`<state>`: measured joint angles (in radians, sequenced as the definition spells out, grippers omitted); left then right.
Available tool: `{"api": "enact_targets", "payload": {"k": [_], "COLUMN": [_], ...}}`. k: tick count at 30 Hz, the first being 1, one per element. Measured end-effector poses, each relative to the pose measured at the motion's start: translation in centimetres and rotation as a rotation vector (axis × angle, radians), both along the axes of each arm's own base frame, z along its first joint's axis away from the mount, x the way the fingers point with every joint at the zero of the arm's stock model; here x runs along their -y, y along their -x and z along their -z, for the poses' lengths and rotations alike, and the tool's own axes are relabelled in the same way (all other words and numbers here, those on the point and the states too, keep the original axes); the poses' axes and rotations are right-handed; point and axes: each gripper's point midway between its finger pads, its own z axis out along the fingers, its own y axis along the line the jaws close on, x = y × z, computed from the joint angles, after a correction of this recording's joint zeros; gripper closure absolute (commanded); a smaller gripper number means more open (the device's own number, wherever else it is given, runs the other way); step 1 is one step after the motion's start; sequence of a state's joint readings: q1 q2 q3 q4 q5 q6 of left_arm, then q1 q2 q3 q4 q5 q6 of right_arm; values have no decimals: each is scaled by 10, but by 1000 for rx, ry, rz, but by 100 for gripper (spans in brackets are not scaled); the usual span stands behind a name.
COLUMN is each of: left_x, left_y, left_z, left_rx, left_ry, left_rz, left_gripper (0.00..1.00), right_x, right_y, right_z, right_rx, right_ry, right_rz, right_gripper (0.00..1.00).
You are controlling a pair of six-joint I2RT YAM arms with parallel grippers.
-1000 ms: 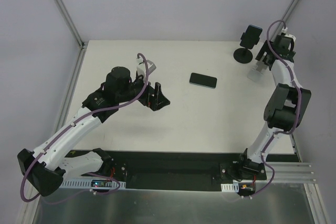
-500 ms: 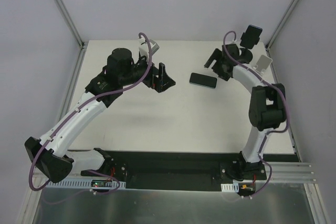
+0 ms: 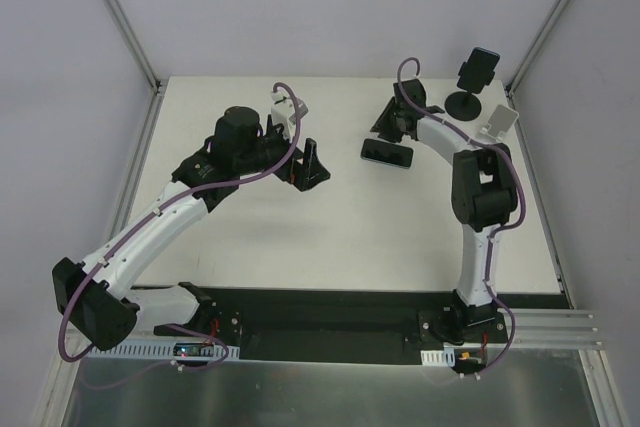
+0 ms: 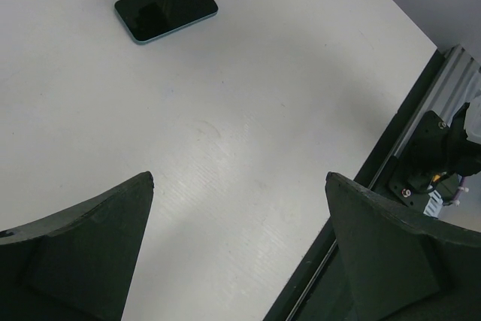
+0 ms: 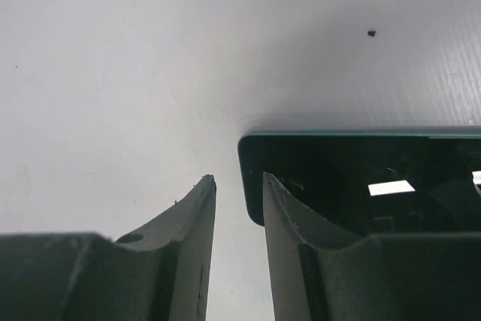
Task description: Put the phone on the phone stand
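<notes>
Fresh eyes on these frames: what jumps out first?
The dark phone lies flat on the white table, right of centre. The right gripper is down at one short end of it, jaws only a slim gap apart with nothing between them. The left gripper hangs wide open over bare table to the left, and the black stand sits near the far right corner.
</notes>
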<state>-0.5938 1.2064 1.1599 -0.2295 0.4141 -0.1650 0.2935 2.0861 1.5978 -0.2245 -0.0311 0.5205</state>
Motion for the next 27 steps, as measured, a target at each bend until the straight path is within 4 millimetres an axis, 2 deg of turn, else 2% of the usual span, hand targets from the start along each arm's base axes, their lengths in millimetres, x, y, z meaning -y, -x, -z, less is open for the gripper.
{"api": "enact_targets", "payload": {"k": [11, 20, 27], "left_x": [-1, -1, -1], "left_y": [1, 1, 1], "left_z": [2, 3, 3], "left_rx": [-1, -4, -4], "left_ry": [-4, -4, -4], "left_rz": [-2, -1, -1], "left_gripper": [4, 4, 4], "right_x": [-4, 12, 44], "right_y": [-34, -27, -21], "right_z": [22, 34, 44], "right_rx": [-21, -61, -115], "right_ry": [50, 123, 95], "right_rz": [24, -2, -55], "right_gripper": [64, 56, 30]}}
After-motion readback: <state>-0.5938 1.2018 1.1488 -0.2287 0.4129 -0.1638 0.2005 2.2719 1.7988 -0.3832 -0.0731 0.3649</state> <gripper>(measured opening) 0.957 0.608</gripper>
